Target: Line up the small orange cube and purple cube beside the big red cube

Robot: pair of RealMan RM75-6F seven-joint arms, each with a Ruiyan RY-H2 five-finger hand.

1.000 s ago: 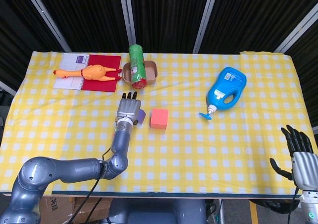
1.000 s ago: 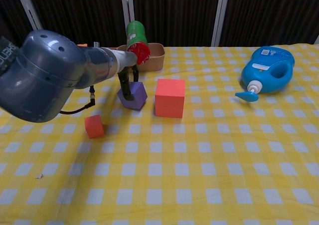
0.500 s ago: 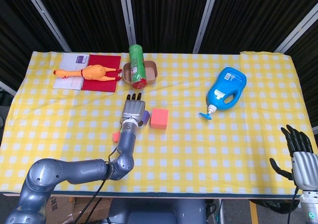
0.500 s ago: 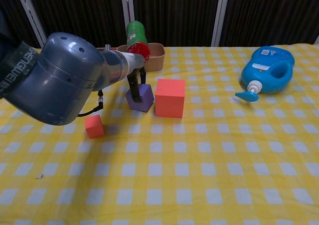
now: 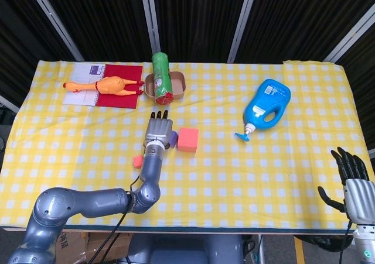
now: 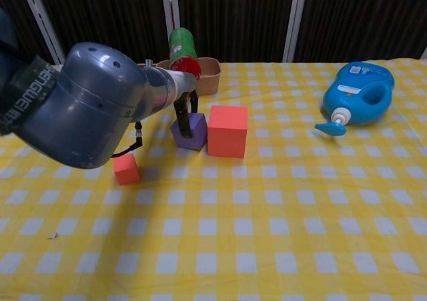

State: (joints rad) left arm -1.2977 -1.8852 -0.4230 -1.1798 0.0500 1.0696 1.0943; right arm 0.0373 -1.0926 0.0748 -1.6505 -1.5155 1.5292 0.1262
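over the last second your left hand (image 5: 159,129) has carried the purple cube (image 6: 189,130) rightward across the cloth until it sits just beside the big red cube (image 6: 227,131), on its left; in the chest view the two now look to be touching or very nearly so, where a moment ago a clear strip of cloth showed between them. the fingers are still clamped on the purple cube from above, dark fingertips (image 6: 180,123) down its near face. so one of the two placements looks about done, and what's left for you is to let go and fetch the small orange cube (image 6: 126,169), which has not moved and lies well apart, nearer the robot and further left. the purple cube looks matte and sharp-edged, still tipped rather than sitting flat. your right hand (image 5: 354,179) idles at the table's near right corner, fingers apart, holding nothing.
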